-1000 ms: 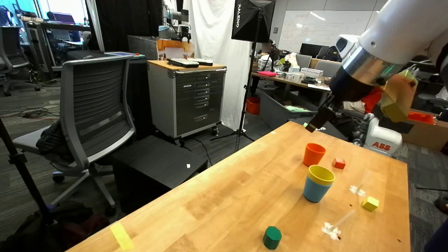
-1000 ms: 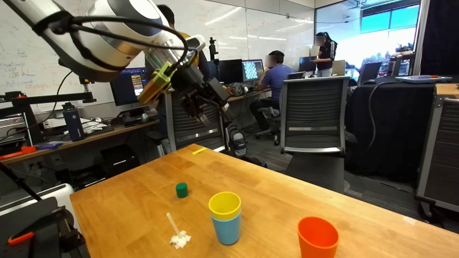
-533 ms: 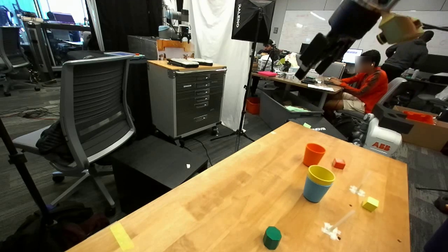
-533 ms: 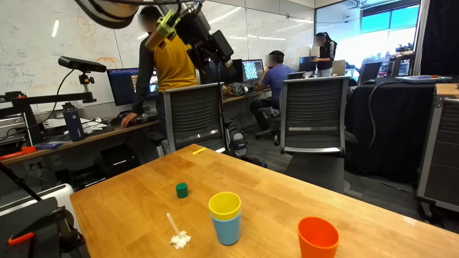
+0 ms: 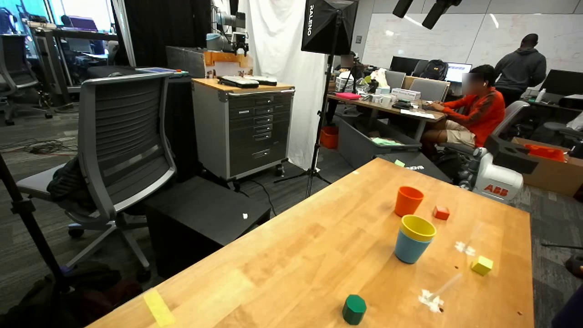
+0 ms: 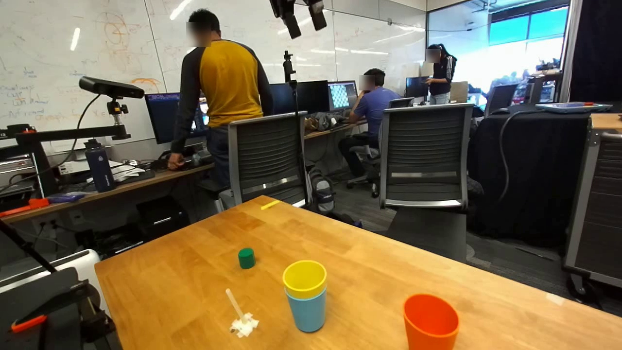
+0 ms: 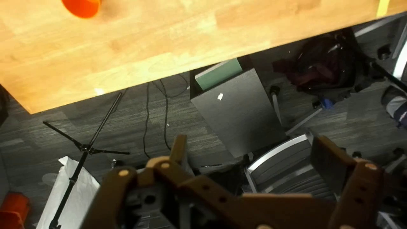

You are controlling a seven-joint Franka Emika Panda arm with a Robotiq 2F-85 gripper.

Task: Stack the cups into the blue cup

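Note:
The yellow cup (image 5: 418,228) sits nested in the light-blue cup (image 5: 411,249), its rim and upper band showing above the blue rim. Both also show in an exterior view, yellow cup (image 6: 305,278) over blue cup (image 6: 308,311). The orange-red cup (image 5: 406,203) stands upright and apart from them on the table; it also shows in an exterior view (image 6: 430,323) and partly at the top of the wrist view (image 7: 82,7). My gripper (image 7: 251,143) is open and empty, its fingers wide apart. In both exterior views only its fingertips show, high above the table at the top edge.
The wooden table (image 5: 291,273) also bears a short dark green piece (image 5: 354,310), a small red block (image 5: 441,212) and a yellow cube (image 5: 482,265). A thin stick (image 6: 234,304) stands on a patch of white tape. A black box (image 7: 238,111) and chair stand beyond the table edge.
My gripper has risen steadily from above the table to the top edge of both exterior views, and most of the arm has left view. The cups have not moved.

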